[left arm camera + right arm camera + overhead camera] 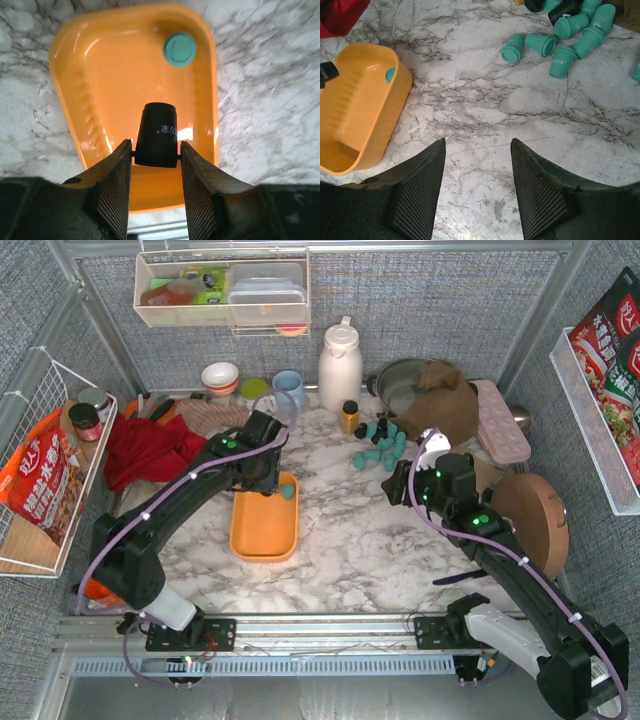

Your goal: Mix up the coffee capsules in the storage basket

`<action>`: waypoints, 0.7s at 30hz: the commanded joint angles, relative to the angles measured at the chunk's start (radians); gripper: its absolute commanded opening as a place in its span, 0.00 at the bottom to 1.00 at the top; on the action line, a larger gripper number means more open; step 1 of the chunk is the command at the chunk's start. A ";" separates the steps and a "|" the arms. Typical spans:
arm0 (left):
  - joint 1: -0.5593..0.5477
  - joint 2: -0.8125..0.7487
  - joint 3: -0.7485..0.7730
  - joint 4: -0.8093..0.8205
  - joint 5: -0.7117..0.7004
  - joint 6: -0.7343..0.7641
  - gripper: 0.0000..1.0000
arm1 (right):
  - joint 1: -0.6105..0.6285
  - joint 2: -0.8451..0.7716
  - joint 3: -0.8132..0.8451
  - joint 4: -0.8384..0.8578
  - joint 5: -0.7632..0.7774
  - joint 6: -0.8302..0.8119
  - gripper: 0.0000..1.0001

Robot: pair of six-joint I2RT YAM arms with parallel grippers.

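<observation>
So the left fingers (115, 185) pinch a black capsule (157, 132) over the basket (70, 75) holding one teal pod (179, 49), the right fingers (420, 185) gape empty, and next is probably just letting go.

Storage basket (70, 75) orange-yellow, glossy; black capsule (158, 131), pale lettering, in left gripper (155, 149); teal capsule (179, 49) beyond it; capsule pile (563, 61) teal, few black, ahead of right gripper (477, 145); tabletop (485, 100) white, grey-veined marble.

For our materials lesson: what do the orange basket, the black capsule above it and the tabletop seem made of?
Orange basket: glossy moulded plastic, going by its bright highlights and rounded walls. Black capsule: matte, perhaps plastic or coated metal; unclear. Tabletop: grey veins on white, so marble or marble-look laminate.
</observation>
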 commanded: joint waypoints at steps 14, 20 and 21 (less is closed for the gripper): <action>0.127 0.420 0.321 -0.345 0.176 0.226 0.46 | 0.000 -0.017 -0.001 0.001 -0.038 0.015 0.59; 0.140 0.573 0.450 -0.408 0.217 0.276 0.47 | 0.000 -0.011 0.000 0.004 -0.042 0.015 0.59; 0.141 0.584 0.458 -0.412 0.219 0.279 0.47 | 0.000 -0.009 0.000 0.004 -0.042 0.015 0.59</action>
